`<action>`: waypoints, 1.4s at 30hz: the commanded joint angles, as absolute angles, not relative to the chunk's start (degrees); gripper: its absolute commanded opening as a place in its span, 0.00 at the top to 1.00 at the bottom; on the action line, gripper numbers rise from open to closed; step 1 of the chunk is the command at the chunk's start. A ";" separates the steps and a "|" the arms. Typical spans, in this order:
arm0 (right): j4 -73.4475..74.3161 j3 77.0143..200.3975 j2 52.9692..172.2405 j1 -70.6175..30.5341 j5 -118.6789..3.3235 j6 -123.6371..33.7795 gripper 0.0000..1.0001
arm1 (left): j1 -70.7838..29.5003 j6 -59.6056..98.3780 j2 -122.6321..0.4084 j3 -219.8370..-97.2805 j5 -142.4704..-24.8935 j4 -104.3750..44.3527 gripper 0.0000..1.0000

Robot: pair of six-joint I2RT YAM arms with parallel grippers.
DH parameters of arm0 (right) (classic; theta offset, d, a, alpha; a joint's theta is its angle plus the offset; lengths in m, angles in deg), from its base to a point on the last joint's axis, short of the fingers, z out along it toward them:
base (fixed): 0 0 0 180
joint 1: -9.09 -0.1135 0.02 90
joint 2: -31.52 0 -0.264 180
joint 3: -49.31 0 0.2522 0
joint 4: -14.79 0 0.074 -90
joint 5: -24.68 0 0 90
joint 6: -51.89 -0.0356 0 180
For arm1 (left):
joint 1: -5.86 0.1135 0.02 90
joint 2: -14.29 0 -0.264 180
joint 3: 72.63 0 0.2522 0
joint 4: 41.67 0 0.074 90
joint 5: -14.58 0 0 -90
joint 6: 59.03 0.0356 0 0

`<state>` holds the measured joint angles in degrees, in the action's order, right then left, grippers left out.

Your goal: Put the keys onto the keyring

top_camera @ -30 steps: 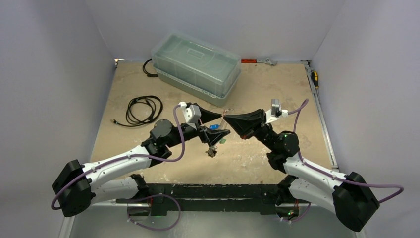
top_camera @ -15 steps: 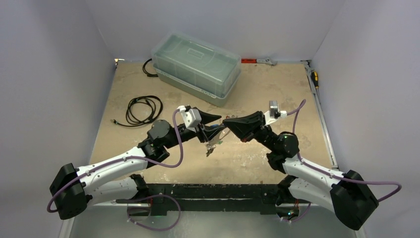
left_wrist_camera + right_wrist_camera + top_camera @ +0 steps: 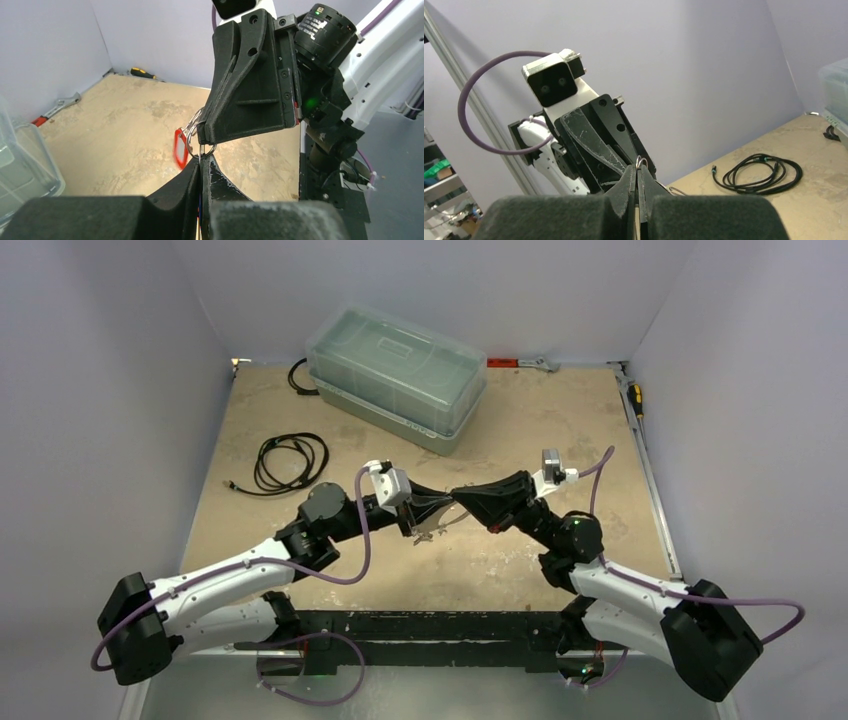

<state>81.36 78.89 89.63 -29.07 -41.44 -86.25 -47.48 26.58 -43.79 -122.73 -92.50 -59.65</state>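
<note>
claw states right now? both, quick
Left claw: closed, pinching the keyring.
Right claw: closed on the same keyring, tip to tip with the left; a red key hangs beside it.

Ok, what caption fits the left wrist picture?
Left pincer and right pincer pinch one small keyring, red tag dangling.

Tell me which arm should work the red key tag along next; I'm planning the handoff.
Right, probably. Both grippers pinch the keyring, but the red key tag hangs beside the right gripper; the left gripper can simply hold steady.
</note>
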 commanded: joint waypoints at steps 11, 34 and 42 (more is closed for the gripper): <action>62.48 79.67 77.37 -29.08 -37.41 -76.16 0.66 | -46.90 27.00 -40.22 -135.43 -91.43 -39.30 1.00; 27.57 95.69 77.08 -29.44 -26.64 -51.12 0.12 | -46.93 32.80 -44.06 -147.33 -96.91 -5.27 1.00; 28.51 96.55 82.82 -31.94 -23.79 -50.95 0.15 | -46.90 32.74 -44.17 -146.60 -98.61 -5.54 1.00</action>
